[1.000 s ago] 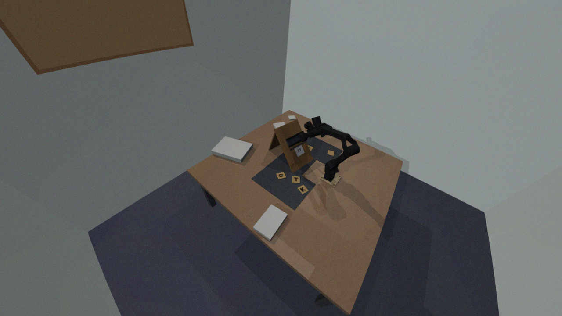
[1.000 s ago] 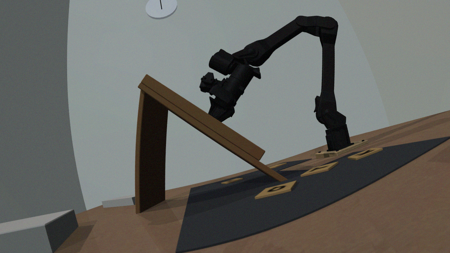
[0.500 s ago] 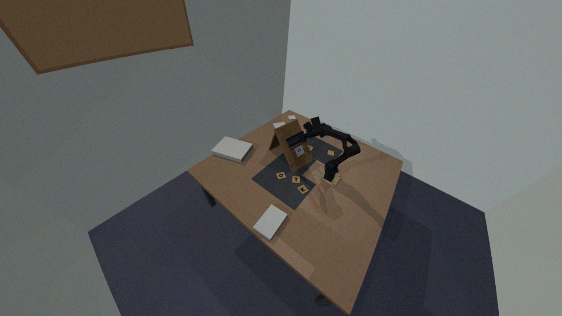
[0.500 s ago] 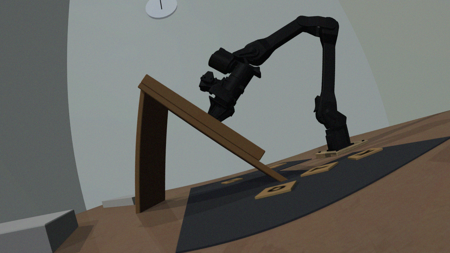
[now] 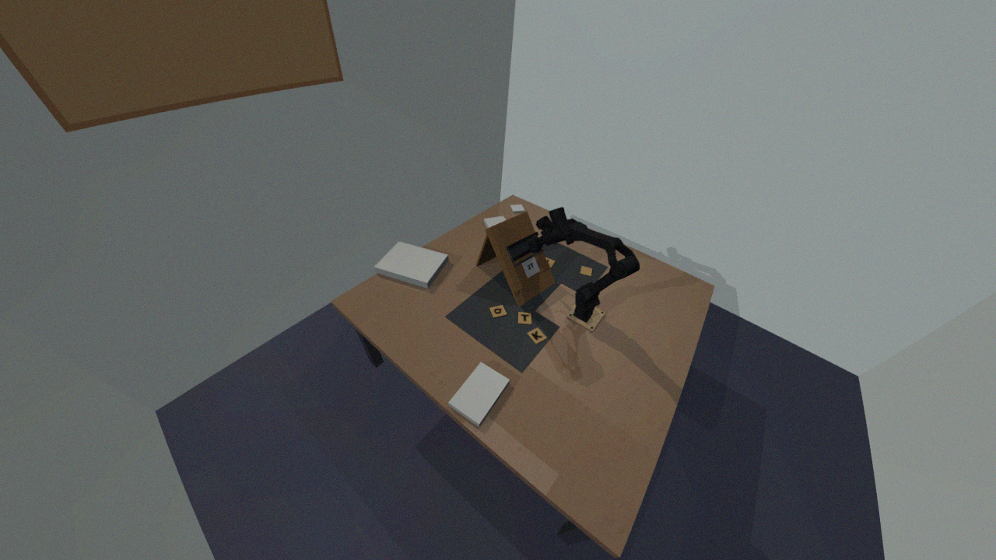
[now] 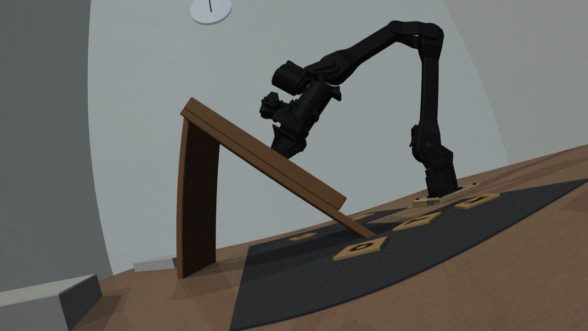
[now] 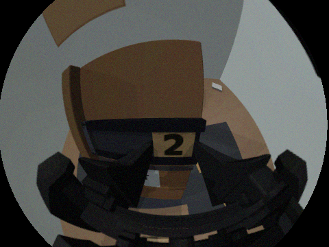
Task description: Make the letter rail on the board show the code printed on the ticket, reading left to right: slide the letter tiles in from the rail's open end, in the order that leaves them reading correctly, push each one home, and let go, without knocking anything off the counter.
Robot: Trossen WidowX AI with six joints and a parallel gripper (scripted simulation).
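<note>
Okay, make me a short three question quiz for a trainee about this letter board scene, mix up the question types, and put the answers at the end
1. True or false: the gripper is shut on a tile marked 2.
2. Multiple choice: where is that tile? A) flat on the dark mat; B) in the dark rail across the sloped board; C) on a white block.
3. Fill in: in the top view, the three tiles lying together on the mat in front of the board read a closed round letter, T and ___.

Key: 1 true; 2 B; 3 K.
</note>
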